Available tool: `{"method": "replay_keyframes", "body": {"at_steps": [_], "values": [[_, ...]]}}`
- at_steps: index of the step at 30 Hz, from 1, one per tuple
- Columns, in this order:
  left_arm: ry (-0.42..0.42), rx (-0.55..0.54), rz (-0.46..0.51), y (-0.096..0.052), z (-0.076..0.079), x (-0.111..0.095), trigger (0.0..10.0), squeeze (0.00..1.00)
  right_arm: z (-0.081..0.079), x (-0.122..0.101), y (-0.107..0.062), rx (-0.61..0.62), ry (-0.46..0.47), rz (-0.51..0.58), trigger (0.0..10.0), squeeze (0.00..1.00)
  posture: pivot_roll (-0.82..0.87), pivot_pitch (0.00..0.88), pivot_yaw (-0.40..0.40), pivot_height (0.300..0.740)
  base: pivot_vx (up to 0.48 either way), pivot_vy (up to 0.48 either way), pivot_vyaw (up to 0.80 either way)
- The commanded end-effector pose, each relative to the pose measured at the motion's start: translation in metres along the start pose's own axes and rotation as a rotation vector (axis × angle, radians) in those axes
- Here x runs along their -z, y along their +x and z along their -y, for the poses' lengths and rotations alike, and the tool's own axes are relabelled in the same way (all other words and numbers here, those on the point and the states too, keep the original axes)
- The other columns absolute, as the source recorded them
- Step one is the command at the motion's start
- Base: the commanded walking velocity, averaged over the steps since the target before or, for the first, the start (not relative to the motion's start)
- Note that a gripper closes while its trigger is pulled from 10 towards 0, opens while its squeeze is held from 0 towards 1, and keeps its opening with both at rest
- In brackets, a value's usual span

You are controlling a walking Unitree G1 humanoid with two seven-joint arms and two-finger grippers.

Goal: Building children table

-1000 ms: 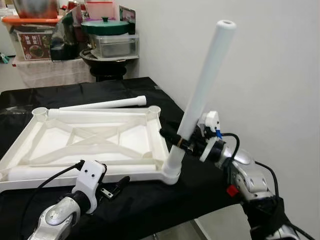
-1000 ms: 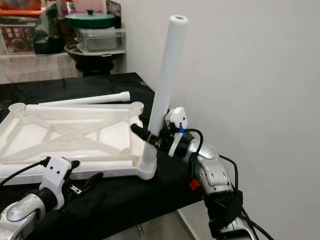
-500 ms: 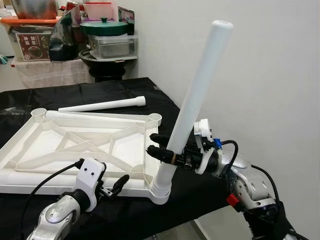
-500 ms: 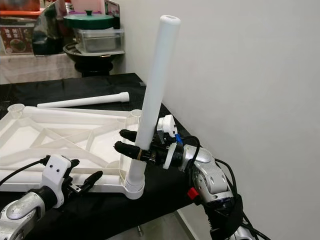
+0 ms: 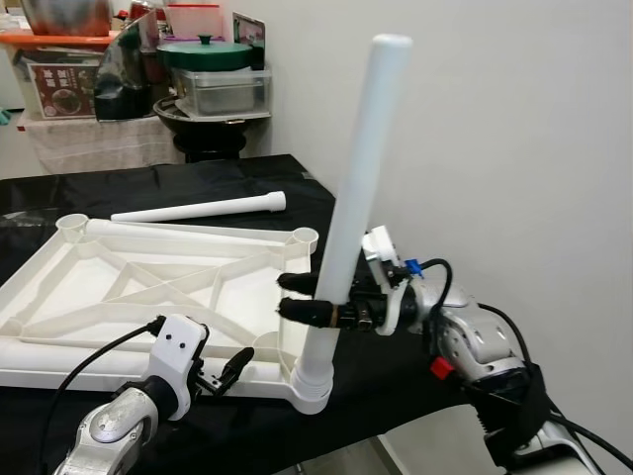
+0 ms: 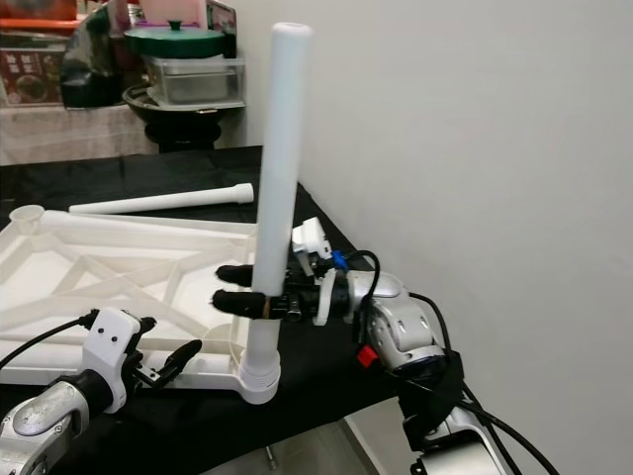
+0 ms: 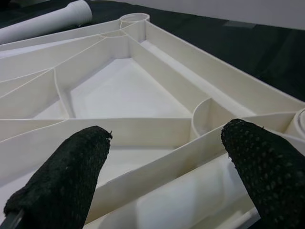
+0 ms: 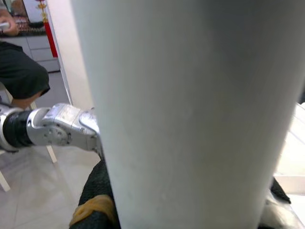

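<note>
In the left eye view, my right gripper sat just right of centre, its two black fingers clamped around the white leg tube low on its shaft. The tube stood almost upright, leaning slightly right, from the near right corner socket of the upturned white tabletop frame up to the top of the frame. That tabletop lay flat on the black-covered table across the left and centre. A second loose leg tube lay on the cloth just beyond the frame's far edge, in the upper middle. My left gripper hovered at lower left, near the frame's near edge, fingers parted around nothing. In the upper left corner stood a cluttered shelf with a green-lidded pot.

The right eye view gave the same scene, the upright tube standing left of centre and my right arm reaching in from the lower right.

In the left wrist view, my two black fingertips stood wide apart at the bottom corners, the frame's ribbed underside spread between and beyond them, a round corner socket at upper centre.

In the right wrist view, the gripped tube rose close up across the middle. At left I saw my silver left arm, and in the upper left a seated person's dark shorts and knee.
</note>
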State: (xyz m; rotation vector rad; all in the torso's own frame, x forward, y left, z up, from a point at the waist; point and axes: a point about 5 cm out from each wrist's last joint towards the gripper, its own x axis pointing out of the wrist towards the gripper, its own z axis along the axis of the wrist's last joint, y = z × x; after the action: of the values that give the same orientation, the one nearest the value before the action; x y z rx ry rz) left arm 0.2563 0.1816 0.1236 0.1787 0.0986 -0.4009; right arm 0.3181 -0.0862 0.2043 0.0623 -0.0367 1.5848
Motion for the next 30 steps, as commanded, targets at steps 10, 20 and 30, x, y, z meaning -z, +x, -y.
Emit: {"method": "replay_keyframes", "body": {"at_steps": [10, 20, 30], "values": [[-0.007, -0.009, -0.011, -0.004, 0.002, 0.004, 10.0, 0.00, 0.001, 0.025, 0.005, -0.031, 0.138, 0.011, 0.0, 0.00, 0.13, 0.000, -0.098, 0.740, 0.000, 0.000, 0.00], [-0.008, -0.013, -0.010, -0.003, 0.002, 0.004, 10.0, 0.00, -0.001, 0.033, 0.004, -0.012, 0.164, 0.012, 0.0, 0.00, 0.12, 0.000, -0.098, 0.740, 0.000, 0.000, 0.00], [-0.017, -0.011, -0.006, 0.000, 0.005, 0.005, 10.0, 0.00, 0.000, 0.047, 0.007, 0.165, 0.130, -0.032, 0.0, 0.00, 0.11, 0.000, -0.097, 0.740, 0.000, 0.000, 0.00]]}}
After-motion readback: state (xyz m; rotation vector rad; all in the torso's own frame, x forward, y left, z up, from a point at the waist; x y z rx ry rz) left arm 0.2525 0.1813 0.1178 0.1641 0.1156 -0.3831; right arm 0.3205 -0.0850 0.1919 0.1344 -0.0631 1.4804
